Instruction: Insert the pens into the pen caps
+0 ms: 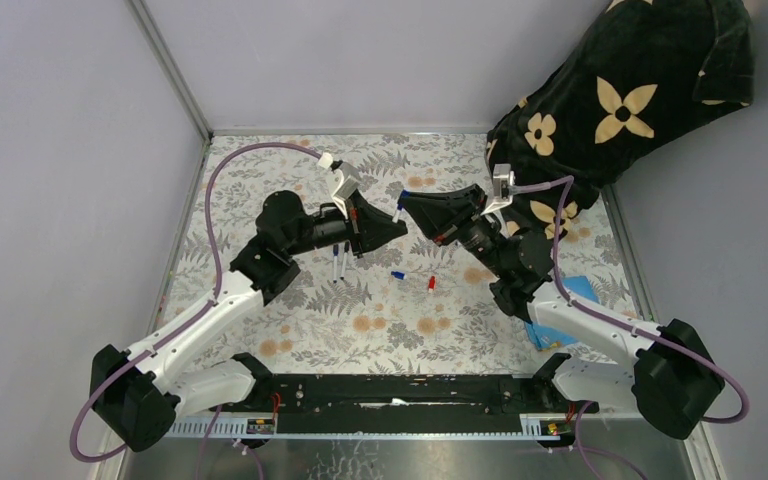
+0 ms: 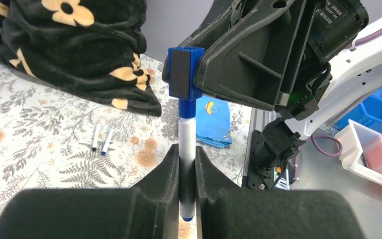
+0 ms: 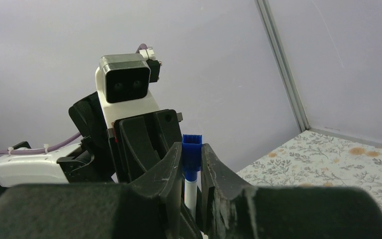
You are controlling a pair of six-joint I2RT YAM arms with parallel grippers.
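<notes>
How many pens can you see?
3. One pen stands clamped in the left gripper, its top in the blue cap that the right gripper holds. Two pens lie side by side on the table. Others may be hidden.

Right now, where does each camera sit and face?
Top external: high behind, looking down at the table; left arm and right arm show.
Left wrist: behind the left gripper, facing the right arm; it clamps the pen.
Right wrist: behind the right gripper, facing the left arm; it pinches the blue cap.
Shared: both wrists see the blue cap.
</notes>
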